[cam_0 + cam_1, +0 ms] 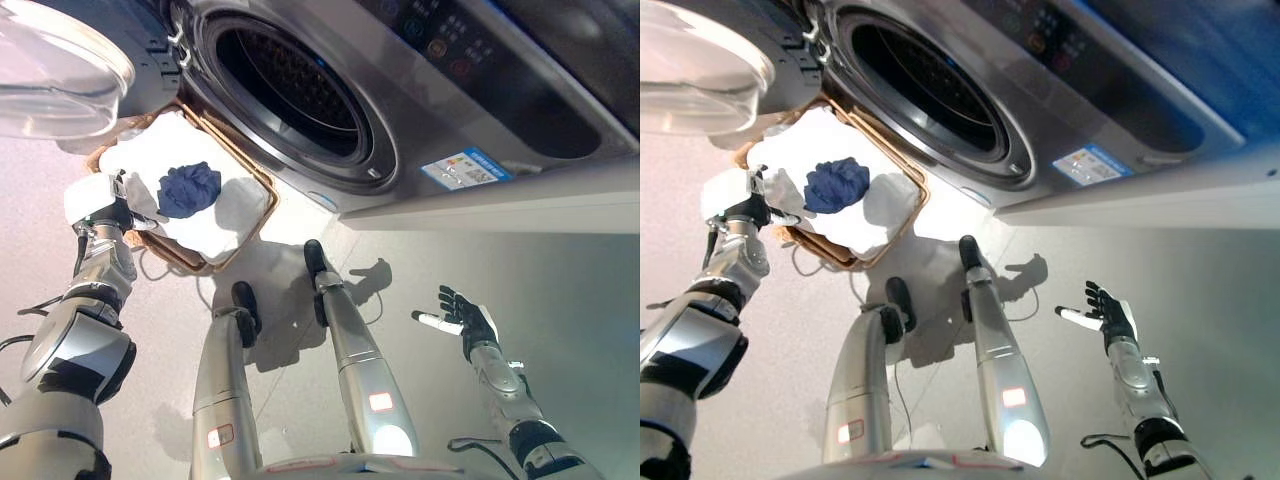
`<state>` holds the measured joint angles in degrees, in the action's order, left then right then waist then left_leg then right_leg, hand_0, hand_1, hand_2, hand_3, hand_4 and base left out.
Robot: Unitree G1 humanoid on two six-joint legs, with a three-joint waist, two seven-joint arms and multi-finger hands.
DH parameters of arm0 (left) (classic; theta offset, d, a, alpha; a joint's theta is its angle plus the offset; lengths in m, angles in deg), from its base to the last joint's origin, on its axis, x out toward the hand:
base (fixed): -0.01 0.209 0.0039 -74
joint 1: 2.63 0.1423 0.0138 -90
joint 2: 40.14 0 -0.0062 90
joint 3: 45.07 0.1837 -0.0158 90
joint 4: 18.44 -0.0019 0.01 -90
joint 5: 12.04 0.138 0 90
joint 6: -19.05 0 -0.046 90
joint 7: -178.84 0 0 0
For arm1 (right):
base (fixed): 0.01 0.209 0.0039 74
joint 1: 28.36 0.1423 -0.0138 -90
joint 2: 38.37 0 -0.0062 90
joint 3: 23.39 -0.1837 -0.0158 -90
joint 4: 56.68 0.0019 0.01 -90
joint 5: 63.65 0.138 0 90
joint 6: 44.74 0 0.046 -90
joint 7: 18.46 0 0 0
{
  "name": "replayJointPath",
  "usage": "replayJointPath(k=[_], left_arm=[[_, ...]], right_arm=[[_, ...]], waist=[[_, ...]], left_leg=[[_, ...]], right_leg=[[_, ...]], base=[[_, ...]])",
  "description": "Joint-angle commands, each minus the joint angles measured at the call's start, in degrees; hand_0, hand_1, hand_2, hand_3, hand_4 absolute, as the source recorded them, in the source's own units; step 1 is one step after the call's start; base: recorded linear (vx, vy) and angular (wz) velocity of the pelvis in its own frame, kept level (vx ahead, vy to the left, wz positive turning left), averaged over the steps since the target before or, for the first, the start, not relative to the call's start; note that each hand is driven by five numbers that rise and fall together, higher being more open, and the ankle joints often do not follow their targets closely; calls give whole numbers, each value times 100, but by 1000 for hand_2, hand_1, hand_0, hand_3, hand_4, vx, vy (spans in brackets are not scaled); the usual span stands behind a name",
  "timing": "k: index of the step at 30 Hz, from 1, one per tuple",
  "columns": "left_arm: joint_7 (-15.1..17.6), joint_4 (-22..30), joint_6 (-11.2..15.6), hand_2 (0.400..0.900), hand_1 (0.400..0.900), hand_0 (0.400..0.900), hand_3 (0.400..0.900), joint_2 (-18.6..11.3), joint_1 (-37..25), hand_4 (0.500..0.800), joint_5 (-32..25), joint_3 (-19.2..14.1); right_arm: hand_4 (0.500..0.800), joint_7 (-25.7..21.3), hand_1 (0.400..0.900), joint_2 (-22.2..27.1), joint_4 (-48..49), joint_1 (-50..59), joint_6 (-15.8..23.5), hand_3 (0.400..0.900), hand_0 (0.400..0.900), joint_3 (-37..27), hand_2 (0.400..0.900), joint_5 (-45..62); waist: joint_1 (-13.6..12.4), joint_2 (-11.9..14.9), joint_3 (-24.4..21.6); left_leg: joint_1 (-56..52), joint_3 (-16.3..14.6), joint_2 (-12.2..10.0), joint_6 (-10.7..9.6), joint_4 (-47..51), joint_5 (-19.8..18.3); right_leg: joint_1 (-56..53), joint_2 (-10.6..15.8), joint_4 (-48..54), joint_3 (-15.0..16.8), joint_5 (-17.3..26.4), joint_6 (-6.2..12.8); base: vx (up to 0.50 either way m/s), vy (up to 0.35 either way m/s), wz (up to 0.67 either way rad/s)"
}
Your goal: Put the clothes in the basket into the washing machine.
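Washer drum (290, 85) mouth open; door (55, 65) swung aside.

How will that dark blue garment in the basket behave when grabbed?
Likely floppy: the dark blue garment lies crumpled in a soft heap on the basket's white liner. Probably light, and apt to drape and trail from the left hand.

clothes (189, 189) in basket (262, 183), below washing machine (400, 90)

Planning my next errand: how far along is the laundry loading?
Only the washing machine door stands open. The left hand is at the basket edge; its grip is unclear. The right hand hangs open. The blue garment remains in the basket.
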<state>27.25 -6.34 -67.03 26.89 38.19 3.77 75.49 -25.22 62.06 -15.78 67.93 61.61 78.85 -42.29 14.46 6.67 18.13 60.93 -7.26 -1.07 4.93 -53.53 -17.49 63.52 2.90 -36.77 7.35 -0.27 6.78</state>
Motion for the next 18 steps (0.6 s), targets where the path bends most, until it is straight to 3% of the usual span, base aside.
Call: replayJointPath(k=[1,14,18], left_arm=[[199,36,139,900,900,900,900,-134,125,800,-313,-143],[248,95,245,900,900,900,900,24,-108,800,-717,-189],[313,64,199,900,900,900,900,-27,-193,800,-586,-74]], right_arm=[[800,-327,900,575,87,-399,185,900,900,110,900,159],[800,-386,900,647,170,-425,264,900,900,195,900,138],[800,-431,900,702,214,-373,301,900,900,251,900,135]], waist=[[68,-109,-96],[151,-167,-274],[180,-171,-289]], left_leg=[[-143,233,-160,-302,276,19],[251,265,-394,-375,39,-58],[475,254,-508,-381,-199,-147]], right_leg=[[-165,-90,-227,-68,-208,-88],[291,-373,-416,-92,-370,-234],[498,-502,-585,-135,-429,-256]], base=[[2,-50,-9],[7,-74,-12],[-4,-74,-17]])
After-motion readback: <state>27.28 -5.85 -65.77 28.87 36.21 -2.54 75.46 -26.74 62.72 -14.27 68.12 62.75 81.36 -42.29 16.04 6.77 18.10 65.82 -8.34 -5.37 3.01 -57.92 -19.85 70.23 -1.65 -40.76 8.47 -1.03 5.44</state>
